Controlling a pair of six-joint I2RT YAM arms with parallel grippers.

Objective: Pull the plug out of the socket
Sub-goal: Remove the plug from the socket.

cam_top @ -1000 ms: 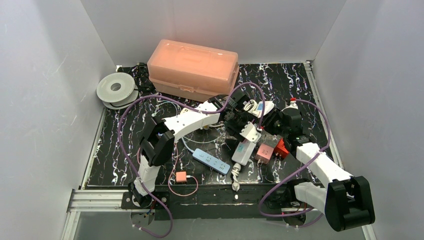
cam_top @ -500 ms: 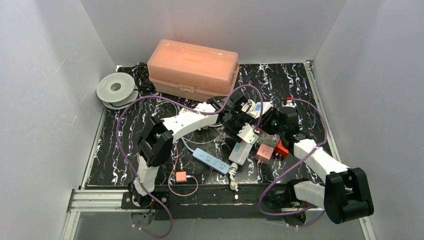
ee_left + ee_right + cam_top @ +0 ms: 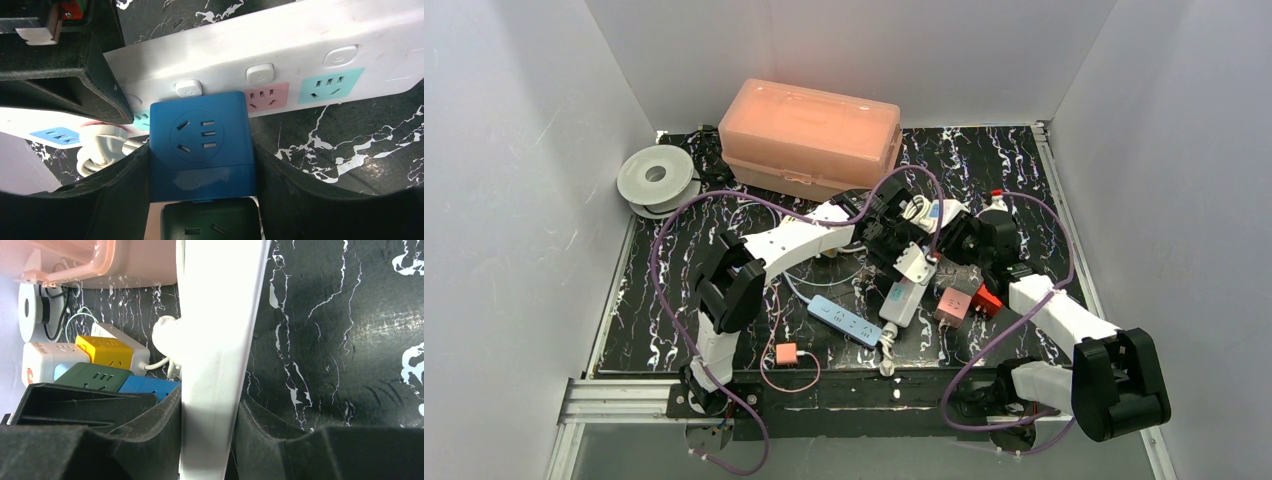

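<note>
My left gripper is clamped on the blue cube plug, one pad flat against each side face. The cube sits against the socket row of the white power strip, covering one outlet. My right gripper pinches that strip edge-on across its thin body. The strip lies right of centre on the worktop, running from mid-depth toward its near edge, in front and to the right of the pink box.

I judge the cube to be hard, glossy plastic: light, stiff, and slick under the pads, so I want the hold low on its flat sides, near the strip, not on the rounded corners. Its pins probably sit tight in the outlet. The strip looks light enough to lift with the plug, which is why the right hold matters. A straight pull along the pins should suit it best; rocking could bend them.

A green cube touches the blue one's near face; I cannot tell whether they are joined. A coiled white cable lies just beside the left pad.
</note>
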